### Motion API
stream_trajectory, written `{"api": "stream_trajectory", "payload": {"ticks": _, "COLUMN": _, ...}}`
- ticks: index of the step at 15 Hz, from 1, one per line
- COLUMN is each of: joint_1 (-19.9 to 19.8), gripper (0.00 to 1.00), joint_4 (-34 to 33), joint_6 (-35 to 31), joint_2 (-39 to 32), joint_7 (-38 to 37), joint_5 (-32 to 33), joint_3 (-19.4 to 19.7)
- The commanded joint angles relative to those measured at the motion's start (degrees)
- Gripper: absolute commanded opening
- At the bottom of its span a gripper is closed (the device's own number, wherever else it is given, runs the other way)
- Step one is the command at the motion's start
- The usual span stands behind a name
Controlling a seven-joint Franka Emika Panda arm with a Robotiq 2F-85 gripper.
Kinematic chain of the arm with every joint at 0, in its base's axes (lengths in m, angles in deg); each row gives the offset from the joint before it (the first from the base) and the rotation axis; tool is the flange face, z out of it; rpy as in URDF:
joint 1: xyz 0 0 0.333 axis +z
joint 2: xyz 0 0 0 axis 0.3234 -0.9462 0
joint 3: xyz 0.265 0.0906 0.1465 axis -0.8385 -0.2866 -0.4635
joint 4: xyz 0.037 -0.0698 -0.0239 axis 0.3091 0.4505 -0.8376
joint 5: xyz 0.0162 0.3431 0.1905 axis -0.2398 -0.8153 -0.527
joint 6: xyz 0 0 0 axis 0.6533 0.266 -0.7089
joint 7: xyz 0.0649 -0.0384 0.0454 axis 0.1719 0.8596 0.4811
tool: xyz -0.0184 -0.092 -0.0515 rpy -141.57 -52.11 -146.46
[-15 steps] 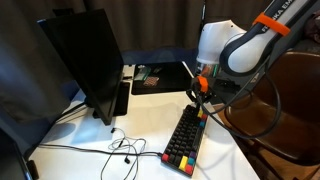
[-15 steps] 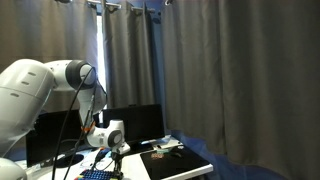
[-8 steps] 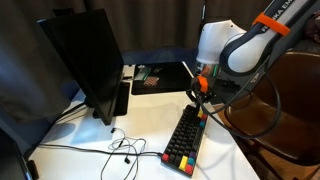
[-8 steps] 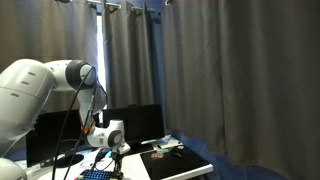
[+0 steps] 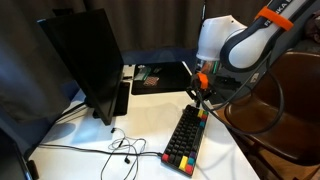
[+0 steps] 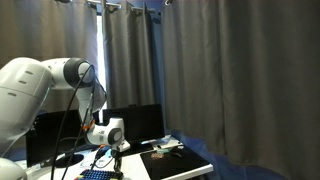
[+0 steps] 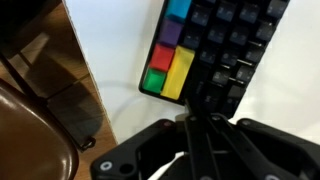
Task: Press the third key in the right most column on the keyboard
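The keyboard (image 5: pixel 185 140) lies on the white worktop (image 5: pixel 150 112) beside the monitor (image 5: pixel 85 60), with its length running away from the camera in an exterior view. The hand (image 5: pixel 203 98) hangs over the far narrow end, clenched and grasping nothing. In the wrist view the hand (image 7: pixel 196 108) sits just beside the red, yellow and green end keys (image 7: pixel 168 66)

Compact black keyboard (image 5: pixel 185 138), lying flat and running diagonally across the white tabletop (image 5: pixel 150 122), lower centre of frame. The right most column (image 7: pixel 163 57) is showing blue, purple, red, green and yellow keycaps, sitting at the narrow end, upper centre of the wrist view.
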Motion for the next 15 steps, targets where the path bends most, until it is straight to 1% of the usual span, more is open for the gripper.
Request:
{"api": "stream_trajectory", "payload": {"ticks": 1, "joint_1": 0.1, "gripper": 0.06, "joint_4": 0.0, "joint_6": 2.6, "joint_2": 1.8, "joint_7": -1.1, "joint_5": 1.4, "joint_3": -0.4}}
{"api": "stream_trajectory", "payload": {"ticks": 2, "joint_1": -0.4, "gripper": 0.31, "joint_4": 0.0, "joint_6": 3.0, "joint_2": 2.0, "joint_7": -0.7, "joint_5": 0.8, "joint_3": -1.0}}
{"api": "stream_trajectory", "payload": {"ticks": 4, "joint_1": -0.5, "gripper": 0.33, "joint_4": 0.1, "joint_6": 4.1, "joint_2": 2.6, "joint_7": -0.3, "joint_5": 1.1, "joint_3": -1.3}}
{"api": "stream_trajectory", "payload": {"ticks": 6, "joint_1": -1.4, "gripper": 0.47, "joint_4": 0.4, "joint_6": 5.8, "joint_2": 4.0, "joint_7": 2.5, "joint_5": 1.2, "joint_3": -2.3}}
{"api": "stream_trajectory", "payload": {"ticks": 8, "joint_1": -3.1, "gripper": 0.60, "joint_4": 0.8, "joint_6": 8.3, "joint_2": 6.1, "joint_7": 8.7, "joint_5": 0.6, "joint_3": -4.3}}
{"api": "stream_trajectory", "payload": {"ticks": 11, "joint_1": -4.5, "gripper": 0.81, "joint_4": 1.5, "joint_6": 11.8, "joint_2": 10.0, "joint_7": 17.2, "joint_5": 1.1, "joint_3": -6.1}}
{"api": "stream_trajectory", "payload": {"ticks": 13, "joint_1": -5.6, "gripper": 0.95, "joint_4": 1.9, "joint_6": 14.2, "joint_2": 12.9, "joint_7": 23.3, "joint_5": 0.4, "joint_3": -7.4}}
{"api": "stream_trajectory", "payload": {"ticks": 14, "joint_1": -6.2, "gripper": 0.99, "joint_4": 2.1, "joint_6": 15.8, "joint_2": 14.5, "joint_7": 26.7, "joint_5": -0.4, "joint_3": -8.2}}
{"api": "stream_trajectory", "payload": {"ticks": 15, "joint_1": -6.7, "gripper": 1.00, "joint_4": 2.1, "joint_6": 17.2, "joint_2": 15.7, "joint_7": 29.3, "joint_5": -0.7, "joint_3": -8.7}}
